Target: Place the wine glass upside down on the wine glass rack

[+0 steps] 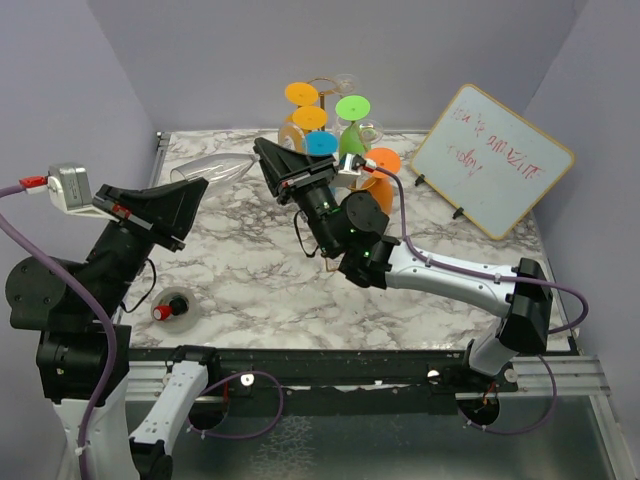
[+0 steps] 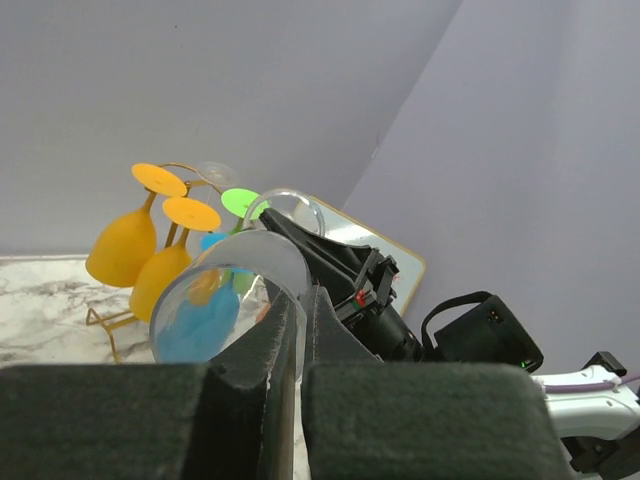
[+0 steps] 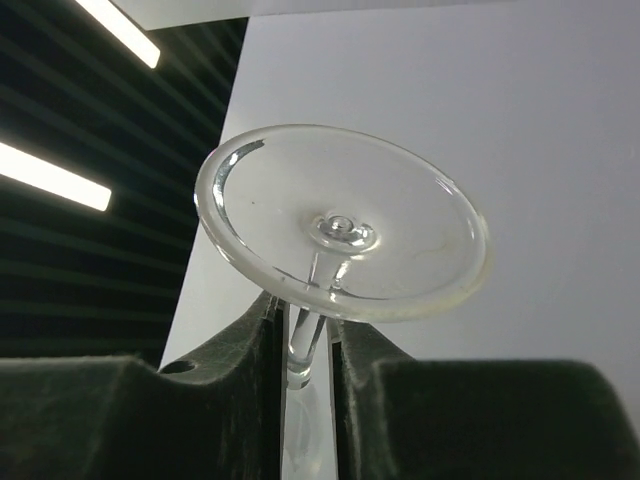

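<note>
Overhead, the white marble worktop (image 1: pixel 250 290) carries the golden-orange wire wine glass rack (image 1: pixel 322 79) at its far edge, hung with coloured glasses (image 1: pixel 310 118). Above the far-left part, the clear wine glass (image 1: pixel 212 168) lies sideways in mid-air. The left gripper (image 2: pixel 298 320) is clamped on its rim and the right gripper (image 3: pixel 307 335) is pinching its stem.
</note>
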Tool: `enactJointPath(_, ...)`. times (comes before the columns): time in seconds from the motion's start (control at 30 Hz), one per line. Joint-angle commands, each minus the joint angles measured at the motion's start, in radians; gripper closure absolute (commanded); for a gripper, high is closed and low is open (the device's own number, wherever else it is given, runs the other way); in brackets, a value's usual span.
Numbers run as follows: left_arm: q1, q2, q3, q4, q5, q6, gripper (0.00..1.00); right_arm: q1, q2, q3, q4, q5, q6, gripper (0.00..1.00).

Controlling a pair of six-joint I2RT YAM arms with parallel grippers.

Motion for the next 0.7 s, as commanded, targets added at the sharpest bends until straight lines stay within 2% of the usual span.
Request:
enactJointPath(0.0, -0.008, -0.021, 0.019, 0.032, 0.017, -0.007, 1.0, 0.003, -0.017, -0.004, 0.107, 0.073, -0.093, 0.83)
enactJointPath(0.03, -0.008, -0.021, 0.019, 0.032, 0.015, -0.005, 1.0, 0.003, -0.018, -0.005, 0.112, 0.076, -0.104, 0.86)
enactJointPath(0.13, -0.009, -0.023, 0.009, 0.029, -0.001, -0.003, 0.81, 0.003, -0.02, -0.004, 0.131, 0.077, -0.125, 0.99)
enactJointPath(0.17, -0.008, -0.025, 0.006, 0.025, -0.009, -0.003, 0.71, 0.003, -0.019, -0.003, 0.134, 0.077, -0.128, 0.99)
enactJointPath(0.33, -0.01, -0.032, -0.007, -0.022, -0.088, 0.018, 0.35, 0.003, -0.026, -0.003, 0.171, 0.09, -0.175, 0.99)
enactJointPath(0.4, -0.011, -0.033, -0.002, -0.051, -0.125, 0.026, 0.24, 0.003, -0.029, -0.003, 0.178, 0.097, -0.181, 0.99)
enactJointPath(0.53, -0.017, -0.027, 0.04, -0.102, -0.206, 0.046, 0.12, 0.003, -0.035, 0.031, 0.13, 0.089, -0.19, 0.99)
enactJointPath(0.67, -0.02, -0.034, 0.064, -0.132, -0.269, 0.08, 0.09, 0.003, -0.034, 0.061, 0.124, 0.085, -0.266, 0.99)
